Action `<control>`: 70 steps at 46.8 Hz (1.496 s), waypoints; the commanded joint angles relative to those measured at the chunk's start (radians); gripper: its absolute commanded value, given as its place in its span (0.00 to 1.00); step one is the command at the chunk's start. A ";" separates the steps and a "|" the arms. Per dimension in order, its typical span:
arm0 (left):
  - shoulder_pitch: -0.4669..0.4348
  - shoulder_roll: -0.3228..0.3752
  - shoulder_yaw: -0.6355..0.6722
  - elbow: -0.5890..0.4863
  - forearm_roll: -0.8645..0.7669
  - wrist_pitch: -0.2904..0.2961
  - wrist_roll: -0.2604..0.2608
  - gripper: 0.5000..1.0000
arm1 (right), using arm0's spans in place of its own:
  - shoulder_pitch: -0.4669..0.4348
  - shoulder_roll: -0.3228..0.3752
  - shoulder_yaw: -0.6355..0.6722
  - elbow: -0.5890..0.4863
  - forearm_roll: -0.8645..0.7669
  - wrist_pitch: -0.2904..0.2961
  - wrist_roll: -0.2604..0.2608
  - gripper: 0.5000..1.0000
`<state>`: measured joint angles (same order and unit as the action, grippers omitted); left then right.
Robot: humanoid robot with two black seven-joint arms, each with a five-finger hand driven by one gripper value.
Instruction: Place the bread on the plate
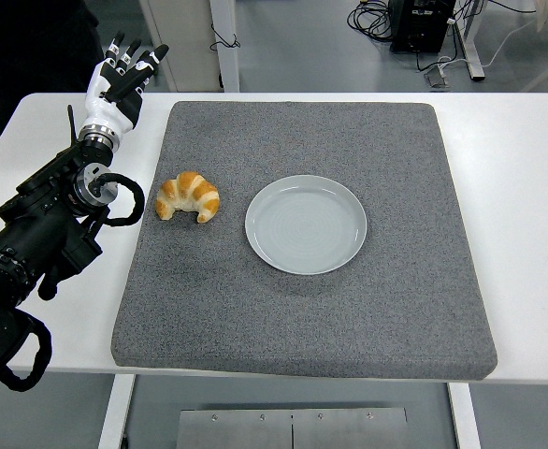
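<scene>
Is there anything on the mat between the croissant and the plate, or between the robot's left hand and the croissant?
Nothing visible. The croissant lies just left of the plate with bare mat between, and the left hand has open space toward it.

A white table (517, 187) stood in the room. A big gray mat (349, 318) lay flat on top of it and covered most of the middle. White table showed on the left and right sides of the mat. The mat's front edge sat close to the table's near edge.
</scene>
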<state>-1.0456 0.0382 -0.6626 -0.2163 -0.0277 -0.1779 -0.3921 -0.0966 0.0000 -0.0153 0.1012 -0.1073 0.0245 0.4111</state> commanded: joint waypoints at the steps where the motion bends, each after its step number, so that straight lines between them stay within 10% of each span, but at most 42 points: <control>1: 0.001 0.003 0.000 0.000 0.002 0.000 -0.001 0.94 | 0.000 0.000 0.000 0.000 0.000 0.000 0.000 1.00; 38: -0.013 0.115 0.190 -0.149 0.035 -0.014 0.010 0.94 | 0.000 0.000 0.000 0.000 0.000 0.000 0.000 1.00; 47: -0.068 0.158 0.278 -0.169 0.069 -0.015 0.209 0.94 | 0.000 0.000 0.000 0.000 0.000 0.000 0.000 1.00; 70: -0.105 0.321 0.278 -0.331 0.393 -0.028 0.213 0.94 | 0.000 0.000 0.000 0.000 0.000 0.000 0.000 1.00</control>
<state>-1.1541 0.3205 -0.3838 -0.4875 0.2941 -0.2061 -0.1764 -0.0970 0.0000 -0.0153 0.1013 -0.1074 0.0246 0.4111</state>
